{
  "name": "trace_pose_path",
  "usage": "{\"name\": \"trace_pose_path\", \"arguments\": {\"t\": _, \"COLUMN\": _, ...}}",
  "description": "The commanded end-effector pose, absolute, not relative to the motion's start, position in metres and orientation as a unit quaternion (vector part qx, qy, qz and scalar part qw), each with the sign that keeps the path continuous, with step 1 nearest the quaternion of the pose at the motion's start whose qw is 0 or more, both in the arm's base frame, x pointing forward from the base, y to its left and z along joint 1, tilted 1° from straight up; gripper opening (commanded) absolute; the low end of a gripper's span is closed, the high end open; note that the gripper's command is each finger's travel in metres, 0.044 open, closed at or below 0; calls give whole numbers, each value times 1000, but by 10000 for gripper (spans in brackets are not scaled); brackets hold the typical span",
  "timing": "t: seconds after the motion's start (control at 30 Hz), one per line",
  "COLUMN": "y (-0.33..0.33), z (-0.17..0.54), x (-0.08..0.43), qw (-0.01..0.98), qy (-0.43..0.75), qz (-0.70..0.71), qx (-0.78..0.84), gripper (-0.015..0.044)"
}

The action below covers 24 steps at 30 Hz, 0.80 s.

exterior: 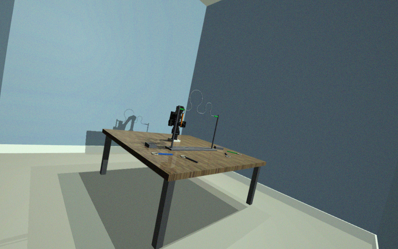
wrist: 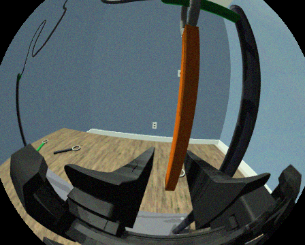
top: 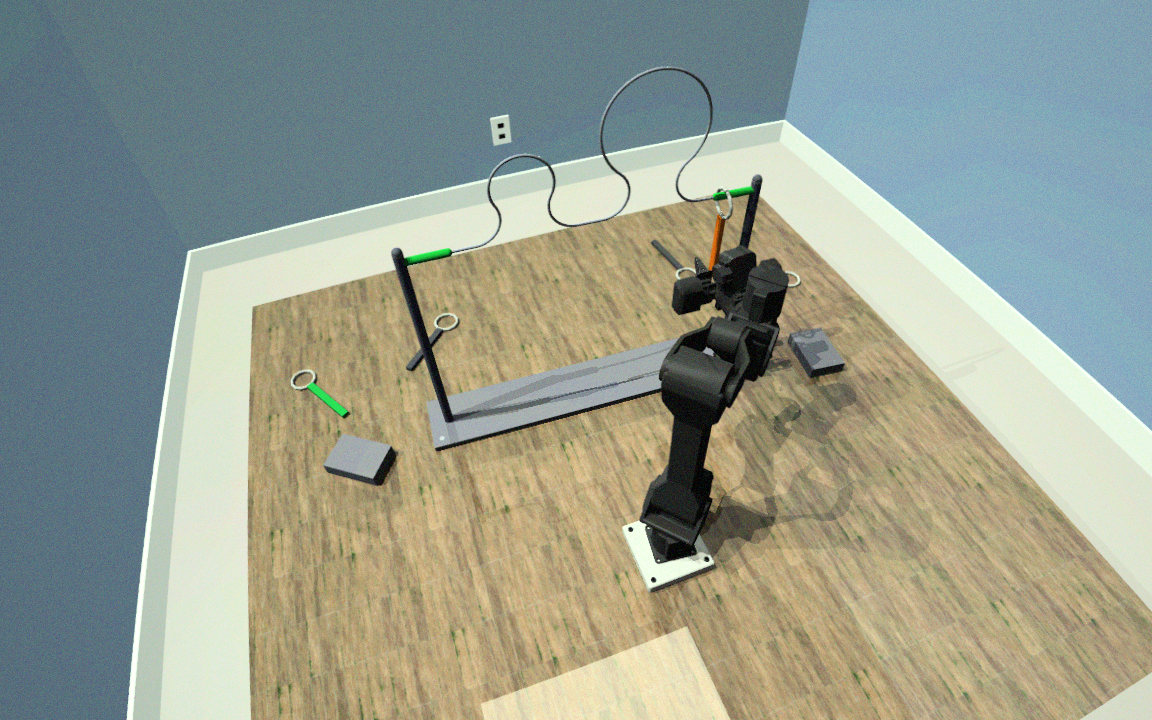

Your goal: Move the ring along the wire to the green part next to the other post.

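The ring (top: 729,205) (wrist: 193,13) hangs on the green part (top: 743,190) (wrist: 220,11) beside the right post (top: 749,223) (wrist: 251,75). Its orange handle (top: 717,240) (exterior: 182,118) (wrist: 188,95) points down. My gripper (top: 709,265) (wrist: 169,152) is open. The handle's lower end shows between the fingertips in the wrist view, closer to the right finger; I see no grip on it, and the exact depth is unclear. The other green part (top: 428,256) (exterior: 215,116) is at the left post (top: 423,340) (exterior: 215,131).
The thin grey wire (top: 668,68) winds between the green parts, with a tall loop nearer the ring. Below are the grey base (top: 508,394), two grey blocks (top: 359,458) (top: 815,351), and loose rings with green (top: 327,399), dark (top: 424,349) and blue (exterior: 164,154) handles.
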<state>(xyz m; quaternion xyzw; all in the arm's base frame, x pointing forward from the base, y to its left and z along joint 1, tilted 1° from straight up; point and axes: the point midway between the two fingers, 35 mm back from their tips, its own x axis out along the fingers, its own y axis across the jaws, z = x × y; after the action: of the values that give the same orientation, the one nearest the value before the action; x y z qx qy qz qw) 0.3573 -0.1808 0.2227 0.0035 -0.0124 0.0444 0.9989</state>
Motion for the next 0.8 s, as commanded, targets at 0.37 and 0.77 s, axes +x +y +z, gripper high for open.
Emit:
{"name": "trace_pose_path", "arguments": {"t": 0.37, "y": -181, "z": 223, "x": 357, "qw": 999, "qy": -12, "qz": 44, "qx": 3, "gripper": -90}}
{"name": "trace_pose_path", "arguments": {"t": 0.77, "y": -181, "z": 231, "x": 357, "qw": 999, "qy": -12, "qz": 44, "qx": 2, "gripper": -150}}
